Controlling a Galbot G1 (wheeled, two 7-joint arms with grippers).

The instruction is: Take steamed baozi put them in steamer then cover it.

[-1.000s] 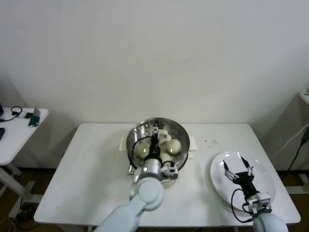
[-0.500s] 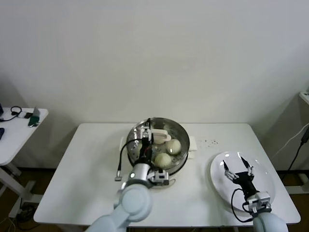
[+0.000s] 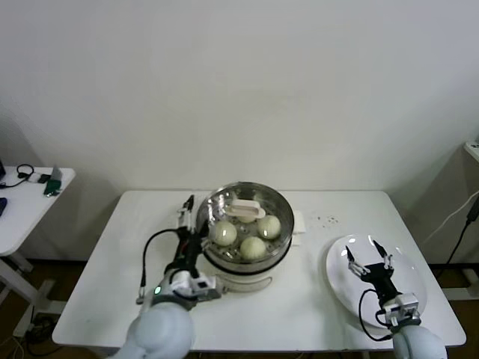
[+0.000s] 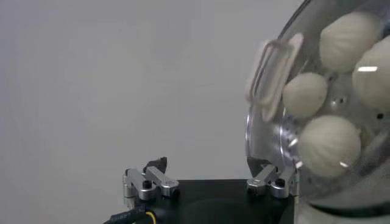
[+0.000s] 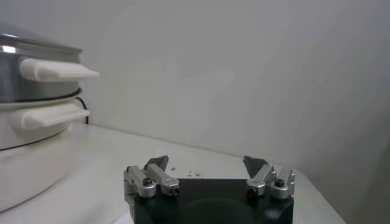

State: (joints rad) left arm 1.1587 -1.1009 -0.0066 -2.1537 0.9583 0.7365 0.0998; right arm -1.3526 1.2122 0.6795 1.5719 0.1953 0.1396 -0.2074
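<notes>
The steamer (image 3: 278, 206) stands on its white pot base (image 3: 247, 282) at the table's middle. The glass cover lies on it, its cream handle (image 3: 241, 209) on top. Under the glass I see three baozi (image 3: 224, 232), (image 3: 253, 247), (image 3: 271, 226); a fourth is mostly hidden behind the handle. My left gripper (image 3: 188, 217) is open and empty, just left of the steamer. In the left wrist view the left gripper (image 4: 207, 164) is beside the cover handle (image 4: 272, 74) and several baozi (image 4: 329, 146). My right gripper (image 3: 368, 256) is open and empty over the white plate (image 3: 340, 288).
The right wrist view shows the right gripper (image 5: 206, 161), open, with the steamer (image 5: 24, 91) and the pot base's side handle (image 5: 55, 114) off to one side. A side table (image 3: 30, 202) with small items stands to the far left. Small crumbs (image 3: 325, 220) lie on the table.
My left gripper has let go of the cover handle and moved back to the left of the steamer. The cover stays on the steamer. The right arm has not moved.
</notes>
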